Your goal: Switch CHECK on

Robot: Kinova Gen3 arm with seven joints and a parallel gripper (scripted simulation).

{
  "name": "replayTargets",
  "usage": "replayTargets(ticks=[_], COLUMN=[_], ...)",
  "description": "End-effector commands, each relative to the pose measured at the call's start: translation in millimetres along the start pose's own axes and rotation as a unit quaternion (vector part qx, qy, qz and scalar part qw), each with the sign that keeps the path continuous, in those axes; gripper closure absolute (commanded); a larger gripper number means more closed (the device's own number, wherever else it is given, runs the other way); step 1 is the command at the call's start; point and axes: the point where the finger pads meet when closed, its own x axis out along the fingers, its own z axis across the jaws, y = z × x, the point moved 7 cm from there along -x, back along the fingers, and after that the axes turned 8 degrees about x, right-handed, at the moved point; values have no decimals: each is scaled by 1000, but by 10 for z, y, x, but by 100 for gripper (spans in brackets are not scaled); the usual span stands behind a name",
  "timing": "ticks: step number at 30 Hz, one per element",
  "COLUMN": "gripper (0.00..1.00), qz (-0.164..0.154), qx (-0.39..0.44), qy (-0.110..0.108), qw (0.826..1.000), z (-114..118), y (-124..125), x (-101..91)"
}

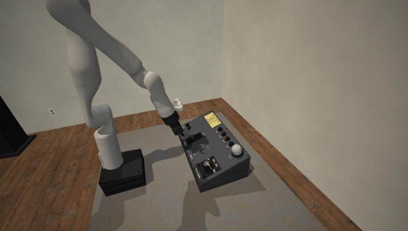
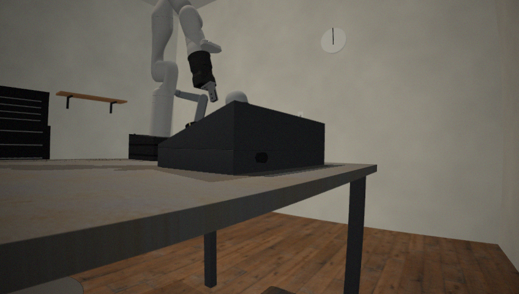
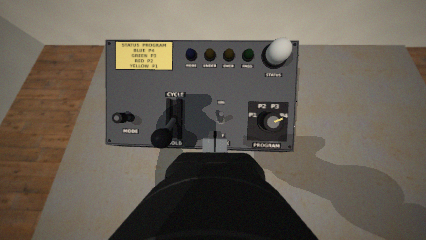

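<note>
Wrist: tool (image 3: 215, 144) shut, empty, above console (image 3: 150, 90); contact unclear.

A: The console (image 1: 229, 168) looked like matt dark-grey painted metal, and its yellow label (image 3: 144, 55) looked like flat paper. The white dome (image 3: 278, 51) looked smooth, with a slight sheen.

B: And the arm (image 1: 85, 74)?

A: Smooth off-white plastic, satin rather than glossy. The table (image 2: 109, 196) had a dull, faintly mottled grey top, and the floor (image 2: 400, 255) was brown plank wood with visible grain
</note>
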Motion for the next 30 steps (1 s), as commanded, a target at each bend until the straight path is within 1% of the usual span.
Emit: replayTargets(ticks=[1, 16, 30], gripper=[100, 100, 100], qz=[4, 4, 4], qx=[11, 11, 11], qy=[-8, -8, -8], qw=[1000, 1000, 1000], z=[97, 95, 94], y=[13, 12, 12], x=[-47, -143, -171])
